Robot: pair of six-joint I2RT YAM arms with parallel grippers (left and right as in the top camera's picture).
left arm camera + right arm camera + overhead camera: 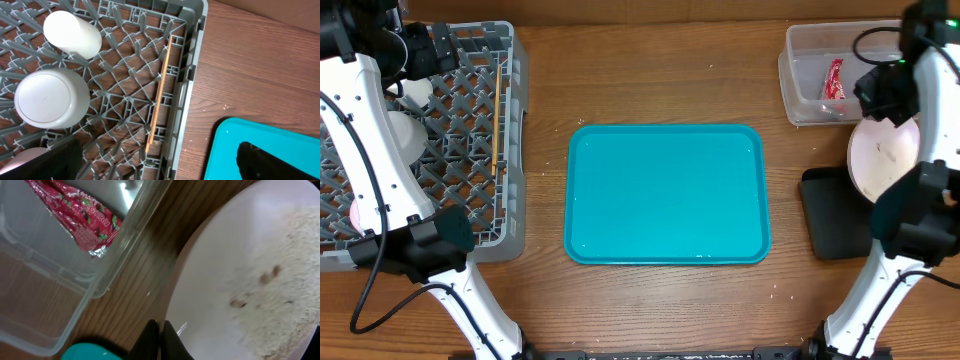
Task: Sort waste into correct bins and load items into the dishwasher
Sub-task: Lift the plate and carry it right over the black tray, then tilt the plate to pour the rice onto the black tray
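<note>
My right gripper (pixel 161 339) is shut on the rim of the flat white plate (pixel 240 270), which carries a rough off-white smear. In the overhead view the right gripper (pixel 873 120) holds the plate (pixel 882 160) above the black tray (pixel 832 215), beside the clear tub (pixel 807 100). The red wrapper (pixel 834 80) lies in the tub, and also shows in the right wrist view (pixel 75 215). My left gripper (pixel 160 167) is open and empty above the grey dish rack (pixel 187 75), which holds a cup (pixel 72 34), an upturned bowl (pixel 50 97) and chopsticks (pixel 161 92). The tissue is out of view.
The teal tray (pixel 665 195) lies at the table's middle, its corner also in the left wrist view (pixel 235 145). In the overhead view the left gripper (pixel 430 45) is over the rack's (pixel 510 180) far end. A pale rounded item (pixel 360 212) sits at the rack's near left.
</note>
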